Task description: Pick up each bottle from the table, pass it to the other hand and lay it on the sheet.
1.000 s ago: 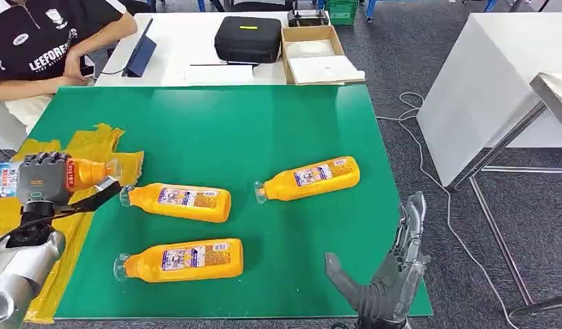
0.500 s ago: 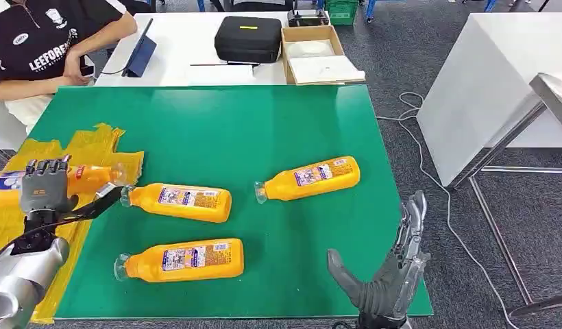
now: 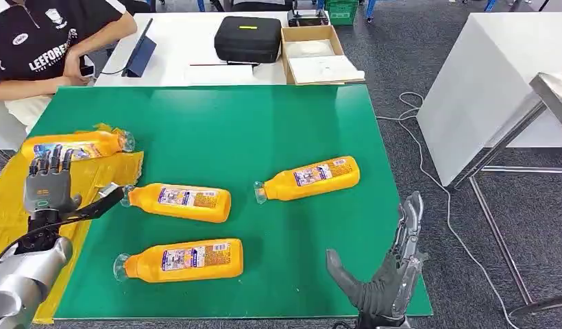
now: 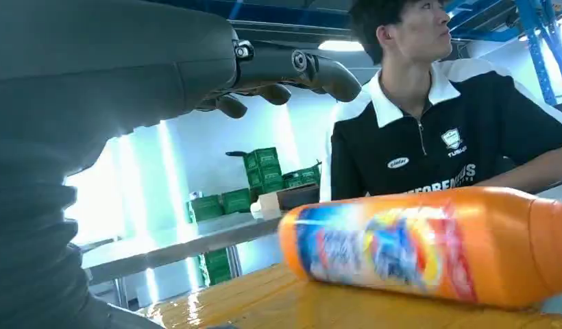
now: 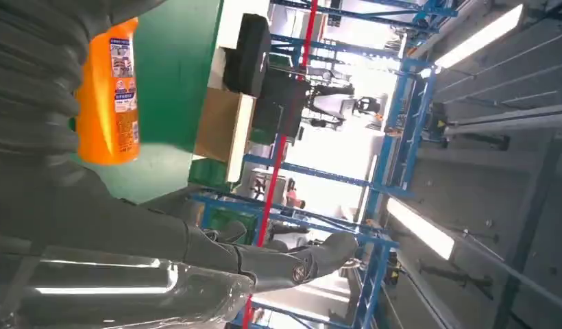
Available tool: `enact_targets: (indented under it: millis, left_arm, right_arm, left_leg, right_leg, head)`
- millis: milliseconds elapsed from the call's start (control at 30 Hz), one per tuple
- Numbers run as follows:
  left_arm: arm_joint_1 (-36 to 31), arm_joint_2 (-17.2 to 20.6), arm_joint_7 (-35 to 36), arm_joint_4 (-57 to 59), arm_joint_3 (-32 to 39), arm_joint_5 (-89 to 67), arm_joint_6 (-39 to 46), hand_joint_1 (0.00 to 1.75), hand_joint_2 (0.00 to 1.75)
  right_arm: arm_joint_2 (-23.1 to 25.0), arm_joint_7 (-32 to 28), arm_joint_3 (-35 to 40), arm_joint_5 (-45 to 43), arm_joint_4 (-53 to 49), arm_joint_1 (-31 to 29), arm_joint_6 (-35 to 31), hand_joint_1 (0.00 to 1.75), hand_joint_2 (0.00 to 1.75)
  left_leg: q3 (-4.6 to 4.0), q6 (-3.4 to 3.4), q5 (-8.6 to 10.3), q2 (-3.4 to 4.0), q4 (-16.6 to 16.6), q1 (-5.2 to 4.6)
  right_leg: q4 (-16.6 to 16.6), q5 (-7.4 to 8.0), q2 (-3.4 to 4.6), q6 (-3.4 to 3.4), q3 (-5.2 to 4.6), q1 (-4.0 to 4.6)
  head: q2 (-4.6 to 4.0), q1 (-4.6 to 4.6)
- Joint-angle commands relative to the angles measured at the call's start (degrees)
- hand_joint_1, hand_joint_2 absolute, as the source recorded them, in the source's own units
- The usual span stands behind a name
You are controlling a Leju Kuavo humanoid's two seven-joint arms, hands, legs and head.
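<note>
An orange bottle (image 3: 76,146) (image 4: 436,243) lies on its side on the yellow sheet (image 3: 93,179) (image 4: 278,305) at the table's left edge. My left hand (image 3: 51,188) (image 4: 196,75) hovers just near of it, fingers spread, holding nothing. Three more orange bottles lie on the green table (image 3: 223,123): one (image 3: 179,201) beside the sheet, one (image 3: 181,260) near the front edge, one (image 3: 309,178) (image 5: 110,89) right of the middle. My right hand (image 3: 384,274) (image 5: 264,264) stands open at the front right corner, apart from all bottles.
A person in a black shirt (image 3: 38,41) sits at the far left behind the table. On the white table beyond stand a black case (image 3: 248,38), a cardboard box (image 3: 318,53) and a tablet (image 3: 139,51). Cables (image 3: 415,130) lie on the floor to the right.
My left hand has let go of the bottle, which now lies on the sheet farther from me. The hand has stayed near its place with fingers now spread. The right hand has hardly moved.
</note>
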Motion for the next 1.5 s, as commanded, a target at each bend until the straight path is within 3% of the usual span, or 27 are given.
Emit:
enact_targets:
  millis: [33, 233, 267, 300, 367, 400, 467, 567, 667, 767, 900, 1067, 1167, 1233, 1333, 1500]
  left_arm:
    - [-2.7, -3.0, -0.6, 3.6, 1.2, -0.6, -0.6, 0.0, 1.75]
    - [-3.8, -4.0, -1.7, 4.0, 2.1, 0.6, -0.5, 0.0, 1.75]
    - [-3.0, -6.9, -17.2, 0.9, 8.7, 15.2, -0.8, 0.0, 1.75]
    - [-2.7, -8.9, -25.2, -1.0, 10.8, 21.8, -3.8, 0.0, 1.75]
    - [2.3, -13.4, -35.4, -12.5, 11.3, 38.9, -17.4, 0.0, 1.75]
    - [6.1, -15.0, -38.0, -20.0, 9.4, 47.2, -23.2, 0.0, 1.75]
    - [14.1, -16.8, -38.2, -34.0, 3.5, 57.4, -28.5, 0.0, 1.75]
    - [23.9, -17.8, -37.6, -48.9, -6.0, 63.0, -27.2, 0.0, 1.75]
    - [30.3, -18.9, -38.4, -57.8, -13.2, 66.1, -25.6, 0.0, 1.75]
    - [33.9, -19.9, -39.3, -61.2, -15.8, 68.6, -26.4, 0.0, 1.75]
    - [36.4, -22.0, -40.1, -62.4, -16.4, 69.0, -28.1, 0.0, 1.75]
    - [38.4, -22.8, -40.7, -64.2, -16.6, 69.5, -31.0, 0.0, 1.75]
    - [38.6, -22.5, -40.7, -64.3, -16.7, 70.2, -31.4, 0.0, 1.75]
    - [39.2, -21.9, -40.7, -65.3, -17.2, 72.6, -32.6, 0.0, 1.75]
    - [41.5, -20.4, -40.7, -68.0, -18.9, 75.0, -31.6, 0.0, 1.75]
    - [43.3, -19.0, -40.7, -68.8, -21.3, 77.7, -31.0, 0.0, 1.75]
  right_arm:
    - [-0.4, -0.1, -1.6, -0.4, 3.7, -1.2, -0.1, 0.0, 1.75]
    - [-0.5, -0.7, -1.7, -1.2, 4.8, -1.9, -0.8, 0.0, 1.75]
    - [-0.3, 0.5, -2.7, 3.0, 5.2, -2.3, -4.5, 0.0, 1.75]
    - [-0.5, 1.9, -3.8, 5.8, 5.2, -2.9, -5.8, 0.0, 1.75]
    - [0.5, 7.1, -8.7, 18.7, 4.7, -2.8, -6.3, 0.0, 1.75]
    - [2.4, 9.8, -13.7, 29.9, 4.2, -2.0, -6.3, 0.0, 1.75]
    - [2.7, 12.6, -16.7, 38.3, 3.3, -1.4, -6.3, 0.0, 1.75]
    - [2.8, 20.3, -20.2, 55.2, 2.3, -1.4, -6.3, 0.0, 1.75]
    - [-3.2, 35.3, -15.7, 68.5, 6.1, -5.0, -4.6, 0.0, 1.75]
    - [-5.9, 39.6, -14.6, 71.3, 6.1, -6.0, 1.7, 0.0, 1.75]
    - [-8.3, 41.0, -14.1, 72.3, 9.4, -8.5, 8.1, 0.0, 1.75]
    - [-12.4, 38.7, -12.5, 67.2, 17.4, -13.9, 16.2, 0.0, 1.75]
    - [-13.2, 38.4, -12.3, 66.9, 18.3, -14.2, 16.5, 0.0, 1.75]
    - [-15.9, 37.1, -10.9, 63.6, 21.4, -16.2, 20.3, 0.0, 1.75]
    - [-18.9, 33.9, -9.3, 57.7, 33.1, -24.1, 20.6, 0.0, 1.75]
    - [-17.0, 31.4, -7.0, 54.0, 47.4, -32.3, 19.3, 0.0, 1.75]
  left_leg:
    - [0.1, -0.13, 0.06, -0.23, -0.1, 0.03]
    - [0.11, -0.16, 0.06, -0.28, -0.1, 0.05]
    - [0.08, -0.14, 0.06, -0.27, -0.1, 0.04]
    - [0.07, -0.1, 0.04, -0.19, 0.0, 0.01]
    - [0.03, -0.06, 0.11, -0.38, -0.1, -0.03]
    - [0.05, -0.08, 0.12, -0.45, -0.1, -0.02]
    - [0.06, -0.01, 0.09, -0.32, -0.1, -0.15]
    - [0.1, -0.01, 0.01, -0.09, -0.1, -0.16]
    - [0.15, -0.04, -0.07, 0.09, 0.0, -0.21]
    - [0.17, 0.0, -0.03, 0.11, -0.1, -0.29]
    - [0.07, 0.03, -0.09, 0.15, 0.0, -0.32]
    - [0.11, -0.02, -0.08, 0.3, 0.0, -0.26]
    - [0.08, 0.08, -0.07, 0.25, 0.0, -0.28]
    - [0.11, 0.02, -0.01, 0.14, -0.1, -0.26]
    - [0.11, 0.15, -0.02, 0.3, 0.0, -0.29]
    - [0.07, 0.22, 0.01, 0.26, 0.0, -0.29]
  right_leg:
    - [-0.1, 0.01, -0.25, -0.06, 0.2, 0.02]
    - [-0.2, 0.02, -0.29, -0.07, 0.24, 0.06]
    - [-0.1, 0.01, -0.28, -0.06, 0.21, 0.04]
    - [-0.1, 0.0, -0.2, -0.05, 0.15, 0.02]
    - [-0.1, 0.0, -0.38, -0.01, 0.18, -0.03]
    - [-0.2, 0.01, -0.46, -0.02, 0.22, -0.03]
    - [-0.1, -0.01, -0.32, 0.01, 0.13, -0.14]
    - [-0.1, 0.01, -0.09, 0.02, 0.18, -0.15]
    - [-0.2, -0.03, 0.0, 0.02, 0.29, -0.25]
    - [-0.2, 0.01, 0.07, 0.06, 0.28, -0.34]
    - [-0.2, 0.02, 0.1, 0.02, 0.15, -0.31]
    - [-0.3, 0.16, 0.24, 0.01, 0.18, -0.24]
    - [-0.2, 0.13, 0.2, 0.08, 0.15, -0.26]
    - [-0.2, 0.17, 0.08, 0.07, 0.21, -0.25]
    - [-0.2, 0.19, 0.21, 0.14, 0.17, -0.27]
    - [-0.1, 0.2, 0.26, 0.17, 0.16, -0.26]
  head:
    - [0.0, 0.0]
    - [0.0, 0.02]
    - [0.0, 0.02]
    - [0.0, 0.0]
    - [0.0, 0.0]
    - [0.0, 0.0]
    - [0.0, -0.04]
    - [0.0, 0.02]
    - [0.0, -0.02]
    - [0.0, 0.04]
    - [0.0, 0.02]
    - [0.0, -0.02]
    - [0.0, -0.02]
    - [0.0, -0.02]
    - [0.0, -0.04]
    - [0.0, -0.02]
